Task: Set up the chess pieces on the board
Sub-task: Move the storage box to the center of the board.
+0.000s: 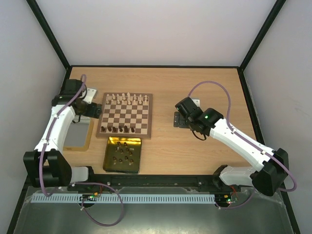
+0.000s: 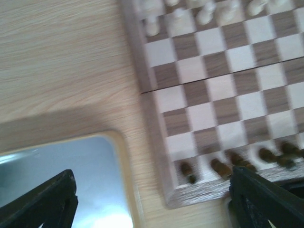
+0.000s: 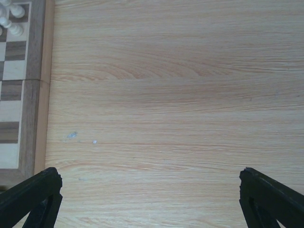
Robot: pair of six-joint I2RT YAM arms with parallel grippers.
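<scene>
Wooden chess pieces [image 1: 123, 152] in the lower-centre tray [image 1: 108, 166] seem light, tippy; I'd pinch mid-stem. My left gripper [image 2: 151, 175] and right gripper [image 3: 149, 175] gape empty.

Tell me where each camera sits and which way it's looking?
Top external: high behind the arms, looking down on the table, chessboard and gold tray; left arm and right arm show.
Left wrist: on the left arm, looking down at the chessboard's corner and a grey tray; the open left gripper shows.
Right wrist: on the right arm, looking down at the table; the open right gripper shows.
Shared: both wrist views catch a chessboard edge with pale pieces.
</scene>
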